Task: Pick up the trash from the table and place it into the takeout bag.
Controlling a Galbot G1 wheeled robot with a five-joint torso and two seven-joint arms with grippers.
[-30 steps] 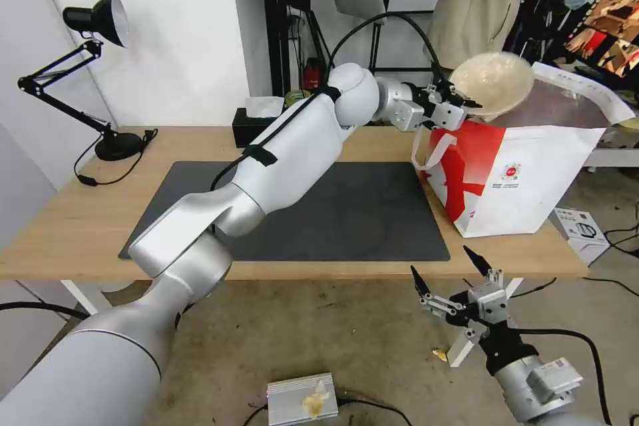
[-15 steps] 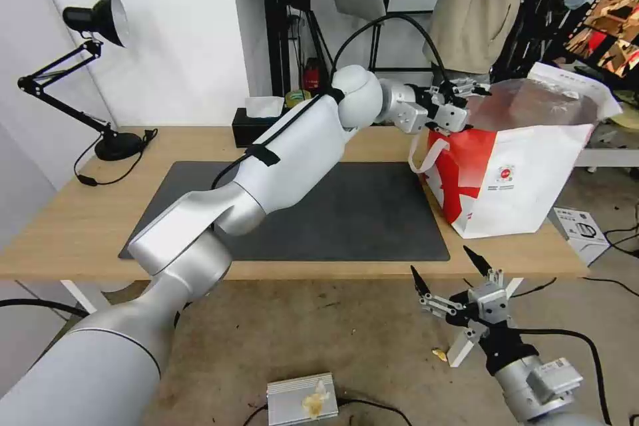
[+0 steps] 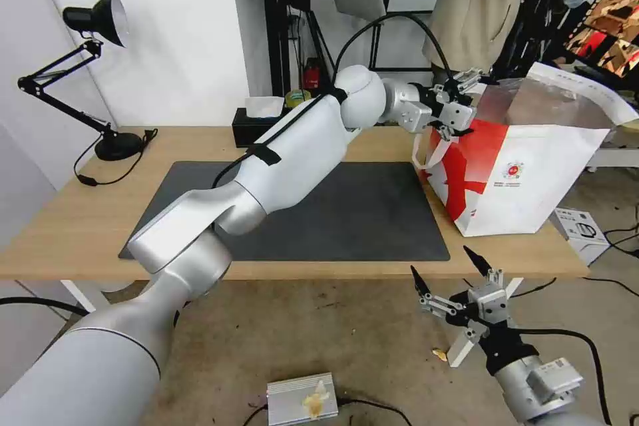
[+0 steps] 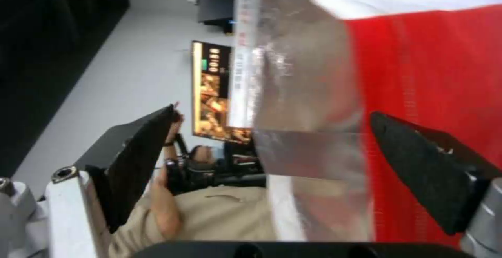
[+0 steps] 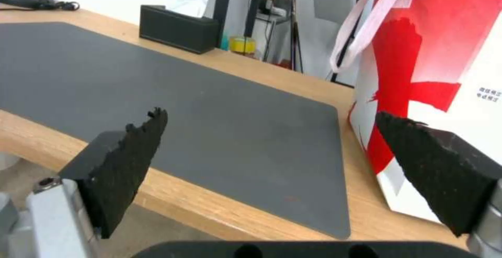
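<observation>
The red-and-white takeout bag (image 3: 532, 173) stands open at the right end of the table (image 3: 80, 213), its foil lining showing. My left arm reaches across the dark mat (image 3: 359, 213), and my left gripper (image 3: 458, 103) is at the bag's near upper rim, open and holding nothing. In the left wrist view the left gripper (image 4: 272, 113) has the bag's foil rim (image 4: 308, 93) between its spread fingers. My right gripper (image 3: 452, 273) hangs open below the table's front edge, right of centre. It (image 5: 270, 113) faces the mat (image 5: 209, 105) and the bag (image 5: 444, 54). The trash is out of view.
A black desk lamp (image 3: 100, 20) stands at the far left of the table. A black tissue box (image 3: 256, 121) sits at the back edge. A small white carton (image 3: 580, 229) and a silver box (image 3: 299, 399) lie on the floor. A person (image 3: 479, 6) stands behind the bag.
One second ago my left gripper held a beige bowl above the bag's mouth. It has since let go, the bowl has gone from sight, and the bag has swayed slightly.
</observation>
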